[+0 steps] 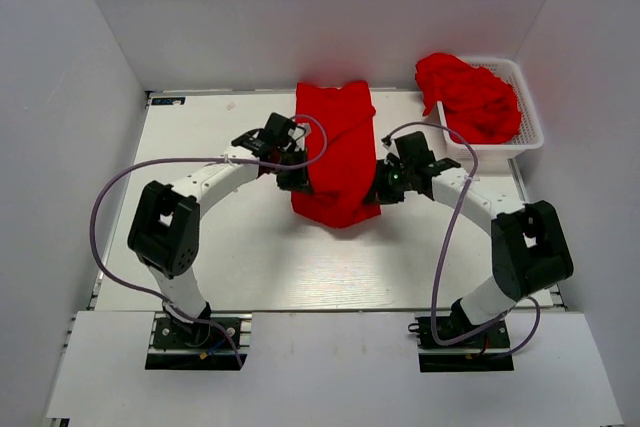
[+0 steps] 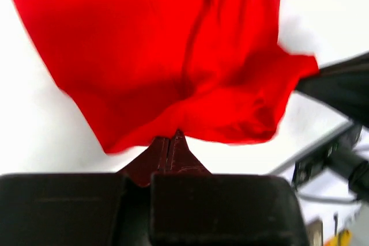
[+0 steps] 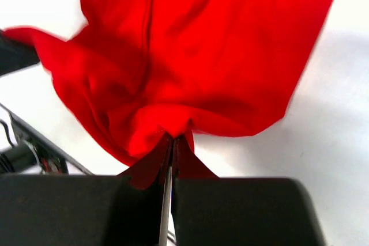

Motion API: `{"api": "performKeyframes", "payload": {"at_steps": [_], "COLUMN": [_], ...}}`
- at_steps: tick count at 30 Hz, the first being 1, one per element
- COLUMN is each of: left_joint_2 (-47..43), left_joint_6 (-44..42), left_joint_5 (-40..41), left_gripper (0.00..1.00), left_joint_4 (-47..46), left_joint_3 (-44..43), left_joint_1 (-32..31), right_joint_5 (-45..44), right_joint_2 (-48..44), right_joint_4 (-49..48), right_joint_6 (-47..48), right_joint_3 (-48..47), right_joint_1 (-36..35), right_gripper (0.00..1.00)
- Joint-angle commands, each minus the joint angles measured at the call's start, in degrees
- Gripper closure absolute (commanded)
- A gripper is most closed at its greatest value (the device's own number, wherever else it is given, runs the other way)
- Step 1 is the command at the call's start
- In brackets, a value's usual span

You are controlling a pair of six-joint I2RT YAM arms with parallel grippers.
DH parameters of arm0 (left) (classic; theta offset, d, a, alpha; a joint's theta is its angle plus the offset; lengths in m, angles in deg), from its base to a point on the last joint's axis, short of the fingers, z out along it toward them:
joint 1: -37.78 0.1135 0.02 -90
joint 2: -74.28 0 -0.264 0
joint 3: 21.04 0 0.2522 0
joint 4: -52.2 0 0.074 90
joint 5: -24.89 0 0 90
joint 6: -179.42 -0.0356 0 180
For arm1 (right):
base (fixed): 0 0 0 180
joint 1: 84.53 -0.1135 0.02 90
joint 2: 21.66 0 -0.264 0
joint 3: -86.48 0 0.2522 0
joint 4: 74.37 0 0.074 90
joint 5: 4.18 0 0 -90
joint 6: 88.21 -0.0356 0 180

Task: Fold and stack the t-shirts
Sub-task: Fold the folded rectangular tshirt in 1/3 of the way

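Note:
A red t-shirt (image 1: 336, 152) lies lengthwise on the white table, its near end lifted between the two arms. My left gripper (image 1: 292, 179) is shut on the shirt's near left edge (image 2: 173, 133). My right gripper (image 1: 378, 190) is shut on the near right edge, where the cloth bunches at the tips (image 3: 173, 133). More red t-shirts (image 1: 468, 95) are heaped in a white basket (image 1: 530, 122) at the back right.
White walls close in the table (image 1: 250, 257) on the left, back and right. Each arm trails a purple cable (image 1: 110, 192) in a loop over the table. The right arm (image 2: 340, 84) shows in the left wrist view.

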Motion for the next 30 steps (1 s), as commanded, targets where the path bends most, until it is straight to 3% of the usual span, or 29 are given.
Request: {"api": "performKeyframes", "payload": {"at_steps": [1,8,30], "left_joint_2": [2.92,9.51,22.17], "left_joint_6": [-2.79,-4.46,-8.86], "left_joint_5": [1.79,1.17,-6.13], "left_gripper": [1.0,1.0,1.0], "left_joint_4": [1.76,4.13,-1.31], "left_joint_3": [-6.87,-17.33,-31.05], "left_joint_1": [2.56,7.49,13.91], "right_joint_5": [-1.57,-3.16,4.84], "right_joint_2": [2.45,10.18,26.7], "right_joint_4": [3.15,8.87,7.38], "right_joint_6": [1.14,3.34,6.77], "right_joint_3": [-6.31,-18.08,-39.53], "right_joint_1": [1.61,5.39,12.16], "right_gripper": [1.0,1.0,1.0]}}
